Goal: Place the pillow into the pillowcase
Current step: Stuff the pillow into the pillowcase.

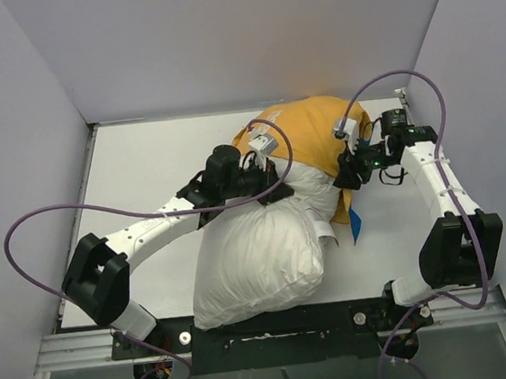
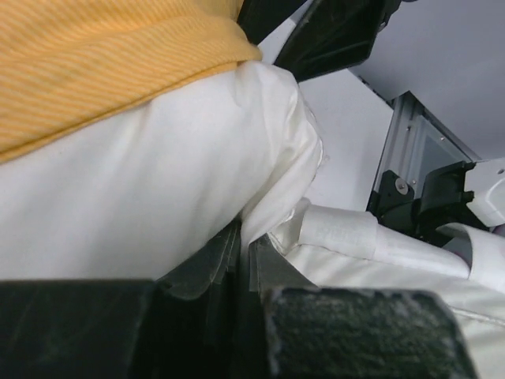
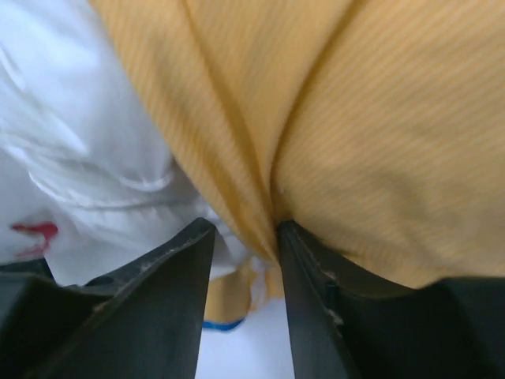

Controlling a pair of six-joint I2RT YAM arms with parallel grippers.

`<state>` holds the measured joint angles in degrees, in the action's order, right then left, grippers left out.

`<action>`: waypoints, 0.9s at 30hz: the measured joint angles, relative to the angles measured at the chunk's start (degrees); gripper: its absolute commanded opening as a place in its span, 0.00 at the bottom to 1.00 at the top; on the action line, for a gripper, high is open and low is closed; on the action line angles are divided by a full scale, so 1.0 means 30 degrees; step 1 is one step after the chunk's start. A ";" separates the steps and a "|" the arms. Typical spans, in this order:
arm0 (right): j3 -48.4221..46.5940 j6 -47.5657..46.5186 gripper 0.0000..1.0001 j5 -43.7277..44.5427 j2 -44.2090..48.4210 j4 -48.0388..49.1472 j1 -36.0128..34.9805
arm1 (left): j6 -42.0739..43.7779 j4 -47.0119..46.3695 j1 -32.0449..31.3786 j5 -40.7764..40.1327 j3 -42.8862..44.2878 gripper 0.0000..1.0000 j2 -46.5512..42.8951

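Observation:
The white pillow (image 1: 256, 257) lies across the middle of the table, and its far end is inside the pillowcase (image 1: 310, 134), which shows its mustard-yellow side up. My left gripper (image 1: 275, 187) is at the case's mouth, shut on a fold of the pillow's white fabric (image 2: 268, 197) just under the yellow hem (image 2: 95, 63). At the case's right edge my right gripper (image 1: 347, 175) is open. In the right wrist view a hanging fold of the pillowcase (image 3: 379, 142) touches the right finger (image 3: 316, 300), and the pillow (image 3: 79, 158) with a red mark lies to the left.
A blue strip of the pillowcase (image 1: 356, 224) sticks out on the table (image 1: 143, 174) to the pillow's right. Grey walls close in the table at the back and both sides. A metal rail (image 1: 277, 327) with the arm bases runs along the near edge.

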<state>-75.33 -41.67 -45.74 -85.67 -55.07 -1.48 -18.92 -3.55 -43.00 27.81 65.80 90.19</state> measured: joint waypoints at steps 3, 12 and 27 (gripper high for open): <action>0.0590 -0.0816 0.79 -0.0568 0.0998 -0.0984 0.1545 | -0.0721 -0.1290 -0.0044 0.0240 -0.0299 0.00 0.0109; 0.4364 0.2710 0.98 -0.1588 0.6870 0.1224 0.4634 | -0.1960 -0.2645 -0.0007 0.0248 -0.0758 0.00 0.0109; 0.8867 0.9755 0.00 0.1144 0.3388 0.9085 0.1785 | -0.2331 -0.3045 0.0029 0.0044 -0.0590 0.00 0.0109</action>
<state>-48.73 -12.40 -42.30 -75.50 -27.81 3.88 -25.91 -12.69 -42.92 27.94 64.03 90.52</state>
